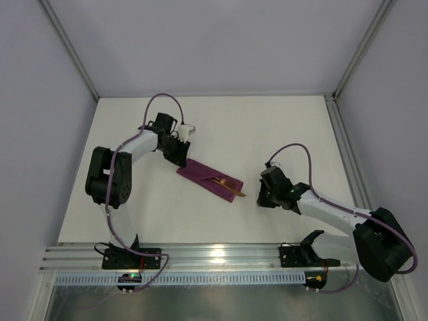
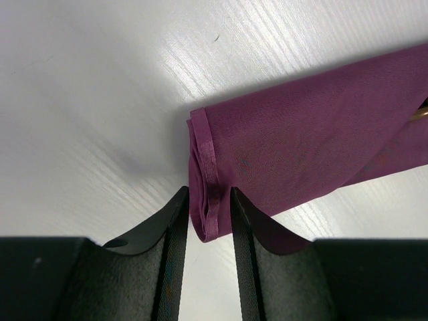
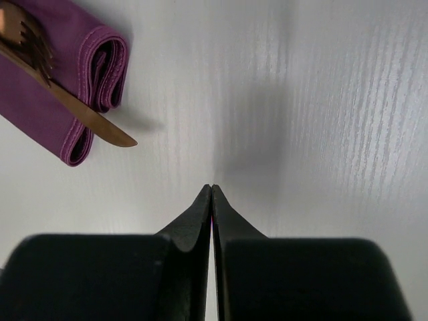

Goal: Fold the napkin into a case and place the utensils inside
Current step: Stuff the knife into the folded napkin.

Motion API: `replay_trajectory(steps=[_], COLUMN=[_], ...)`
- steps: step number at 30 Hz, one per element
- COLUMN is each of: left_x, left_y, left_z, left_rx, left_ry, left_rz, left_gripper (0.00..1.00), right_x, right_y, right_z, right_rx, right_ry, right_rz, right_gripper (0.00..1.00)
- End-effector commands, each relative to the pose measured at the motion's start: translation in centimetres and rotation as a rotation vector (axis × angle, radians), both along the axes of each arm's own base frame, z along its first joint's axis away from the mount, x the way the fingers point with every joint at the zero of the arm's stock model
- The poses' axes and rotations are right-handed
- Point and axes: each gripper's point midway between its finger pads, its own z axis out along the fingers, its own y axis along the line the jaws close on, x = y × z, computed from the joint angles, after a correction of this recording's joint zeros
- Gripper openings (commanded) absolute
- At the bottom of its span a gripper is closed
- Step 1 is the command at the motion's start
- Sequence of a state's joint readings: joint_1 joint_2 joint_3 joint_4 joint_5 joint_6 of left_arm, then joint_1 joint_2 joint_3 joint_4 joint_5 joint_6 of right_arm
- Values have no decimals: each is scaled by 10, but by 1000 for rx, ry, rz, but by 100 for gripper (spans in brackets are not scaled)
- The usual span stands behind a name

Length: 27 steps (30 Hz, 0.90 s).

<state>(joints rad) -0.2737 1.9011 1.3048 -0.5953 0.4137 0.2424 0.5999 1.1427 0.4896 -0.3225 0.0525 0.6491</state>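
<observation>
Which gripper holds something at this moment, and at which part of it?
Neither clearly. The left gripper straddles the folded end of the plum-purple cloth case, with a gap showing; the right gripper is shut on nothing.

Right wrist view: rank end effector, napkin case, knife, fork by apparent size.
1. right end effector, inflated by nearness to camera.
2. napkin case, partly cropped.
3. knife.
4. fork, mostly cropped, so its place below the knife is unsure.

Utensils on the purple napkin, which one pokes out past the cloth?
The knife: its plain tip overhangs the folded napkin's end onto the table; the fork's tines lie over the cloth.
</observation>
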Motion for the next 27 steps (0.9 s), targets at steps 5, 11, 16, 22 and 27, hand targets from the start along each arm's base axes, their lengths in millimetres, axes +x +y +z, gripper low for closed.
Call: replay_trajectory(steps=[5, 11, 16, 22, 27], left_x=[10, 11, 10, 7, 6], left_y=[-1, -2, -1, 1, 1], left_z=[21, 19, 17, 15, 14], left_rx=[-3, -9, -7, 0, 1], left_ry=[-76, -73, -72, -76, -71], left_rz=[1, 1, 0, -4, -7], left_gripper=[31, 30, 30, 29, 29], right_x=[23, 38, 42, 42, 49], right_y=[27, 38, 48, 59, 64], right_z=[6, 5, 4, 4, 9], right_rx=[-14, -18, -1, 33, 30], right_ry=[-44, -64, -55, -55, -65], right_rz=[-7, 6, 40, 48, 57], right_gripper=[4, 4, 4, 4, 4])
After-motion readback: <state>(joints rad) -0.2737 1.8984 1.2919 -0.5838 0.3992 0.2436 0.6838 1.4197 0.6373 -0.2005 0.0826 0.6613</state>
